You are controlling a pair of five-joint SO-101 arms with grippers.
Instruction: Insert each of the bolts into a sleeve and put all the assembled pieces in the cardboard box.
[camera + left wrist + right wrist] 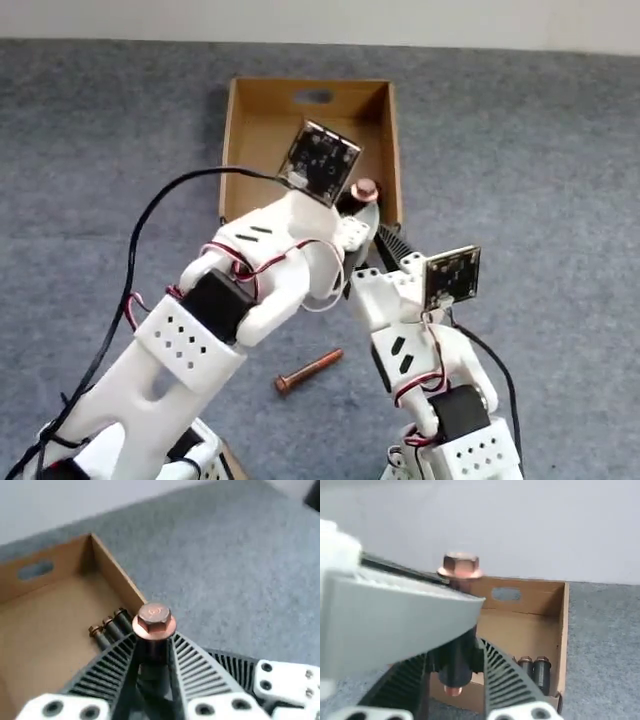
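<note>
Left gripper pinched a bolt, right gripper clamped its sleeve, both at the box's lower right corner, loose bolt lay lower centre.

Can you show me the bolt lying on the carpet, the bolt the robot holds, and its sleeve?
Loose bolt [312,368], high view, middle of its shank.
Held bolt [154,621], left wrist view, top of its hex head.
Sleeve [452,656], right wrist view, its dark side wall.
</note>
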